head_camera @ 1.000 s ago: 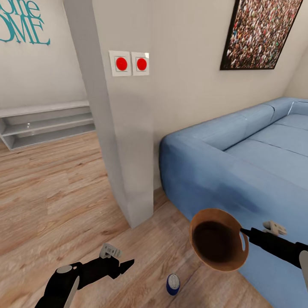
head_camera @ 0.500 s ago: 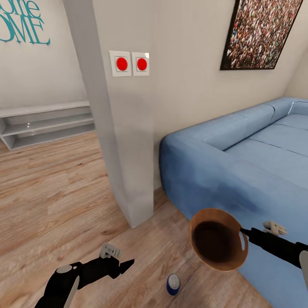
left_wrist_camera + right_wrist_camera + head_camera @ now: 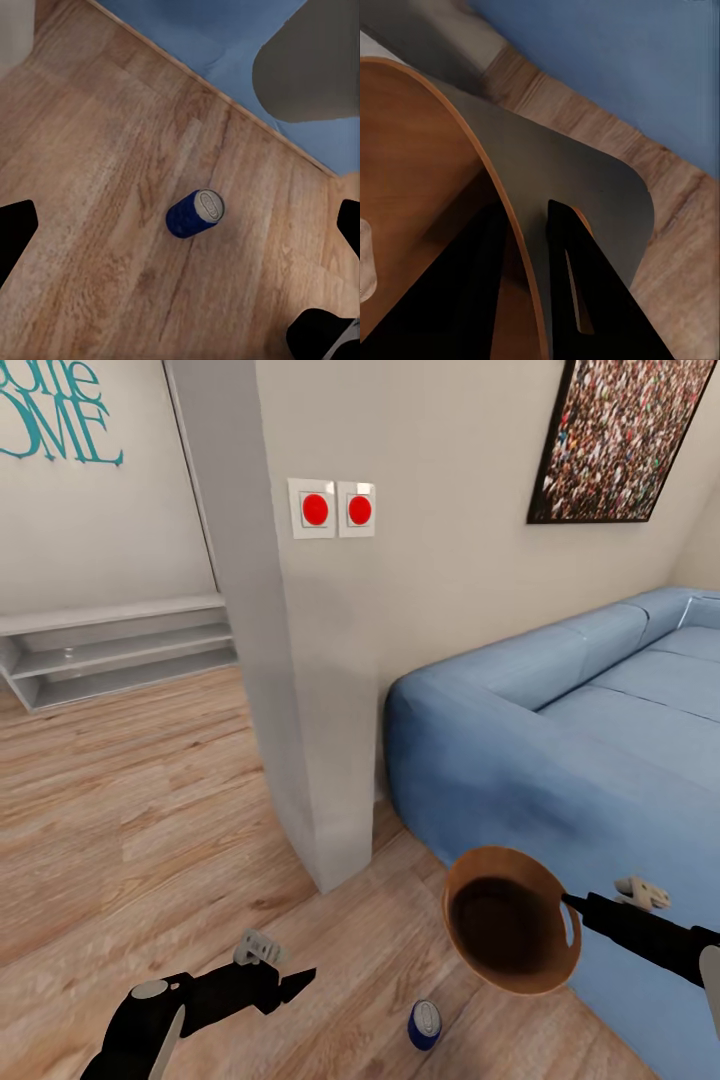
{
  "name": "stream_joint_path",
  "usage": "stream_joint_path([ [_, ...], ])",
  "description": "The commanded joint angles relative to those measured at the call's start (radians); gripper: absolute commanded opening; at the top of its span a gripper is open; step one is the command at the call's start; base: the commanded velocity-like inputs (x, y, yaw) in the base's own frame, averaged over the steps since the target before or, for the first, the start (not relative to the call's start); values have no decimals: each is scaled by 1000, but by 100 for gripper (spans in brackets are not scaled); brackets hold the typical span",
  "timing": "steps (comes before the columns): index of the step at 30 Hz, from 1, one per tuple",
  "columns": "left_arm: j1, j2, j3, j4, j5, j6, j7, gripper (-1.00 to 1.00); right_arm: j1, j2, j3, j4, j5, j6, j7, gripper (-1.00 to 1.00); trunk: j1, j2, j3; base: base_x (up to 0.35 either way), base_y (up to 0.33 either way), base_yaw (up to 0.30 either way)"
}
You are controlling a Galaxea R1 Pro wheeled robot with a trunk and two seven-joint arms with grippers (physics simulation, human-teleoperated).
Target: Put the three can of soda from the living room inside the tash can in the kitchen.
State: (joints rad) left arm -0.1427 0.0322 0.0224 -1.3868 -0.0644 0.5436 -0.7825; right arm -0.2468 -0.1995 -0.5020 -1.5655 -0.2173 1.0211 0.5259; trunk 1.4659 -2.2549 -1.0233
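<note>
Blue sofa point(image 3: 590, 720) against wall, framed picture point(image 3: 625, 435) above; two red switches point(image 3: 332, 509) on pillar; low grey shelf point(image 3: 110, 650) beyond.

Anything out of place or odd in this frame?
Yes: a blue soda can lies on the wood floor near the blue sofa. The right gripper pinches the trash can by its rim, so the bin hangs tilted.

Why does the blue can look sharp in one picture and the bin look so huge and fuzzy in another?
Left wrist view: the blue soda can lies sharp on the evenly lit wood floor. Right wrist view: the bin sits right at the lens, so its rim looks big and soft-edged, with the right tool clamped on it as dark shapes.
</note>
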Motion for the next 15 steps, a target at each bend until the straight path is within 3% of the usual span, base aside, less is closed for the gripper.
stream_joint_path([
  [1,0,0,0,0,0,0,-1,100,0,0,0,-1,-39,8,2,-100,0,0,0,0,8,0],
  [8,0,1,-1,0,0,0,-2,100,-1,0,0,-1,-39,8,2,-100,0,0,0,0,23,0],
  [15,0,2,-1,0,0,1,-4,100,0,0,0,-1,-39,8,2,-100,0,0,0,0,279,0],
])
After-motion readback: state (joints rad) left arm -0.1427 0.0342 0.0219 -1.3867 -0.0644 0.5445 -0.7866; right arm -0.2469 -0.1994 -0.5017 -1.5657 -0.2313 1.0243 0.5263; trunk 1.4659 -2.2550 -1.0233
